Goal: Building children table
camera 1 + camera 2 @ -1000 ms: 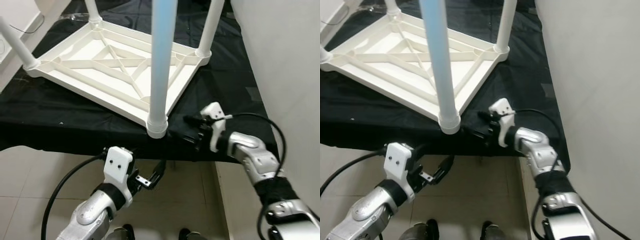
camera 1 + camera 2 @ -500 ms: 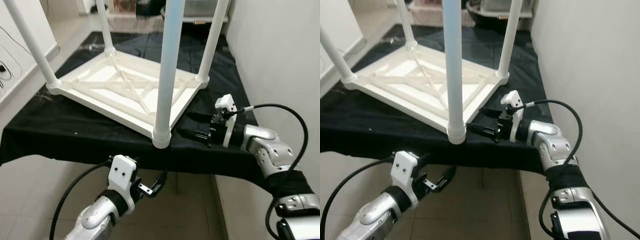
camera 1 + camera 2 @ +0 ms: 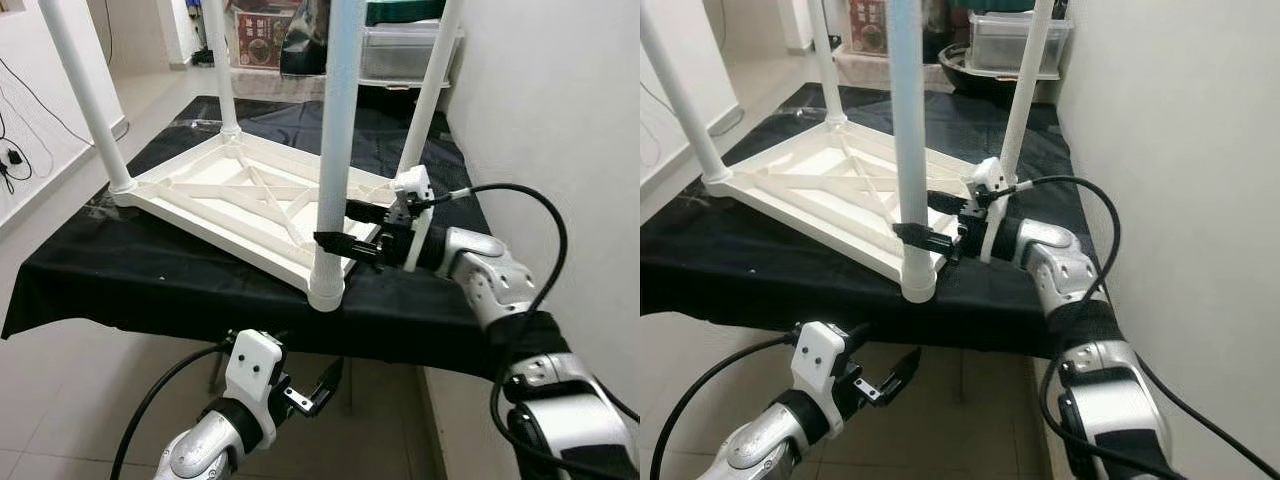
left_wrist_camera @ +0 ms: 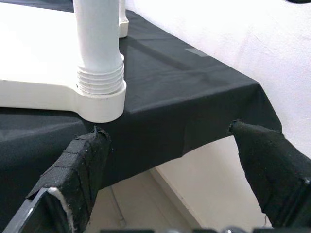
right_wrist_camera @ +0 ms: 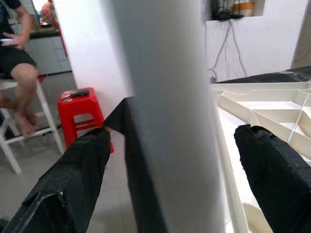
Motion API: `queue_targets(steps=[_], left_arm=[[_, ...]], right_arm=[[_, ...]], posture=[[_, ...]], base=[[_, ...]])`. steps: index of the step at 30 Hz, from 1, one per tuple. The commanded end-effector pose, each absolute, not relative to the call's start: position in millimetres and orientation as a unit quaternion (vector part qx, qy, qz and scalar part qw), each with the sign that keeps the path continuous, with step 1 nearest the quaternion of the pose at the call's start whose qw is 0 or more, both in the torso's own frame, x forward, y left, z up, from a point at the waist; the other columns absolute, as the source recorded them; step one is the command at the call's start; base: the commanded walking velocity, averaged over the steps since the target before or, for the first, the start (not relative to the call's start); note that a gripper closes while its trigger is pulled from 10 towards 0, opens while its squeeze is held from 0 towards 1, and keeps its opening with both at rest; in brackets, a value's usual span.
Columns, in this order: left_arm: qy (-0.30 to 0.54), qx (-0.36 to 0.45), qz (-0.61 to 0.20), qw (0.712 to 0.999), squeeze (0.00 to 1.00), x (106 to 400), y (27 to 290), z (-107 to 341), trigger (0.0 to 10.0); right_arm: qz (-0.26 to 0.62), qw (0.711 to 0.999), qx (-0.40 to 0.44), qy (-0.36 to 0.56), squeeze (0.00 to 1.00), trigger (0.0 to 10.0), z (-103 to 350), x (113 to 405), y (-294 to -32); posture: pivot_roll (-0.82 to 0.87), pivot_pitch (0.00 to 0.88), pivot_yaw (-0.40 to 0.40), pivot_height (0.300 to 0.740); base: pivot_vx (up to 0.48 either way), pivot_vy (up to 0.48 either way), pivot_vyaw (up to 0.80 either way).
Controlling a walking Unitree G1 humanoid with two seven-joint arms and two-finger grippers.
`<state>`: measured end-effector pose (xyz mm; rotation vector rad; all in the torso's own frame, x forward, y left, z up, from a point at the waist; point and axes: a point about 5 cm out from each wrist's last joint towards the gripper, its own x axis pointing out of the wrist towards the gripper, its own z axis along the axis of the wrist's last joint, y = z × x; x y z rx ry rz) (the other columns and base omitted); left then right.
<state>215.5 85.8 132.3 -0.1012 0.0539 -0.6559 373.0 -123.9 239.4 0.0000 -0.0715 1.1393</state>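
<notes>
White plastic children's table (image 3: 235, 195), flipped belly-up on the black cloth-covered bench (image 3: 130, 270), ribbed underside to the ceiling and four round white legs standing straight up. All eyes on the near corner leg (image 3: 335, 150), the one screwed into the socket closest to the bench edge: its long axis runs vertical, and the right gripper (image 3: 345, 225) comes at it level from the robot's right, fingers parted and straddling the tube low down, one finger on each side. In the right wrist view the pale tube sits squarely between the two black fingers (image 5: 73, 179), a gap on either side, so nothing is clamped yet. The right arm is clearly the nearer one; a squeeze, then a twist about that upright axis, looks like the step in hand.

Left gripper (image 3: 318, 385) hovers at the near bench edge, fingers spread and empty, its camera looking at the threaded collar (image 4: 99, 80) of the same leg. White wall close on the right, tiled floor below, storage boxes (image 3: 405, 45) behind, a red stool (image 5: 80, 109) and a seated person (image 5: 17, 58) off in the room.
</notes>
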Motion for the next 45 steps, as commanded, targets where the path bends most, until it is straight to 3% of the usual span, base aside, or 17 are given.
queue_targets(steps=[1, 7, 8, 9, 10, 11, 12, 14, 18, 23, 25, 33, 36, 45], left_arm=[[0.031, -0.049, -0.32, 0.946, 0.0, 213, 85, 129, 10.0], [0.03, -0.053, -0.316, 0.947, 0.0, 210, 84, 130, 10.0], [0.03, -0.054, -0.314, 0.948, 0.0, 209, 84, 130, 10.0], [0.03, -0.054, -0.314, 0.948, 0.0, 209, 84, 130, 10.0], [0.028, -0.057, -0.311, 0.948, 0.0, 208, 83, 131, 10.0], [0.028, -0.057, -0.311, 0.948, 0.0, 208, 83, 131, 10.0], [0.027, -0.059, -0.309, 0.949, 0.0, 207, 83, 132, 10.0], [0.027, -0.059, -0.309, 0.949, 0.0, 207, 83, 132, 10.0], [0.023, -0.063, -0.308, 0.949, 0.0, 206, 83, 135, 10.0], [0.02, -0.066, -0.303, 0.95, 0.0, 207, 84, 137, 10.0], [0.021, -0.066, -0.302, 0.951, 0.0, 208, 84, 136, 10.0], [0.02, -0.068, -0.298, 0.952, 0.0, 207, 84, 138, 10.0], [0.015, -0.069, -0.288, 0.955, 0.0, 213, 86, 142, 10.0], [0.004, -0.059, -0.276, 0.959, 0.0, 221, 94, 147, 10.0]], right_arm=[[0.53, 0.848, -0.005, -0.035, 0.0, 10.0, 239, 377, -120], [0.501, 0.864, -0.011, -0.042, 0.0, 10.0, 242, 384, -109], [0.493, 0.869, -0.016, -0.049, 0.0, 7.8, 244, 385, -105], [0.493, 0.869, -0.016, -0.049, 0.0, 7.8, 244, 385, -105], [0.481, 0.874, -0.006, -0.061, 0.0, 3.1, 249, 386, -103], [0.481, 0.874, -0.006, -0.061, 0.0, 3.1, 249, 386, -103], [0.469, 0.88, 0.005, -0.067, 0.0, 0.0, 251, 388, -103], [0.469, 0.88, 0.005, -0.067, 0.0, 0.0, 251, 388, -103], [0.406, 0.91, -0.026, -0.085, 0.0, 0.0, 259, 395, -109], [0.392, 0.915, -0.017, -0.091, 0.0, 0.0, 257, 396, -103], [0.354, 0.932, -0.003, -0.083, 0.0, 0.0, 253, 401, -109], [0.325, 0.943, 0.015, -0.075, 0.0, 0.0, 248, 405, -112], [0.32, 0.943, 0.058, -0.068, 0.0, 0.0, 244, 405, -111], [0.301, 0.949, 0.059, -0.074, 0.0, 0.0, 243, 407, -120]], posture=[[0.11, 0.077, -0.053, 0.74], [0.12, 0.107, -0.064, 0.74], [0.12, 0.116, -0.06, 0.74], [0.12, 0.116, -0.06, 0.74], [0.11, 0.123, -0.064, 0.74], [0.11, 0.123, -0.064, 0.74], [0.11, 0.128, -0.061, 0.74], [0.11, 0.128, -0.061, 0.74], [0.1, 0.147, -0.063, 0.74], [0.08, 0.154, -0.061, 0.74], [0.09, 0.159, -0.064, 0.74], [0.09, 0.162, -0.065, 0.74], [0.09, 0.158, -0.066, 0.74], [0.1, 0.152, -0.058, 0.74]], base=[[0.0, 0.0, 0.0], [0.0, 0.0, 0.0], [0.0, 0.0, 0.0], [0.0, 0.0, 0.0], [0.0, 0.0, 0.0], [0.0, 0.0, 0.0], [0.0, 0.0, 0.0], [0.0, 0.0, 0.0], [0.0, 0.0, 0.0], [0.0, 0.0, 0.0], [0.0, 0.0, 0.0], [0.0, 0.0, 0.0], [0.0, 0.0, 0.0], [0.0, 0.0, 0.0]])
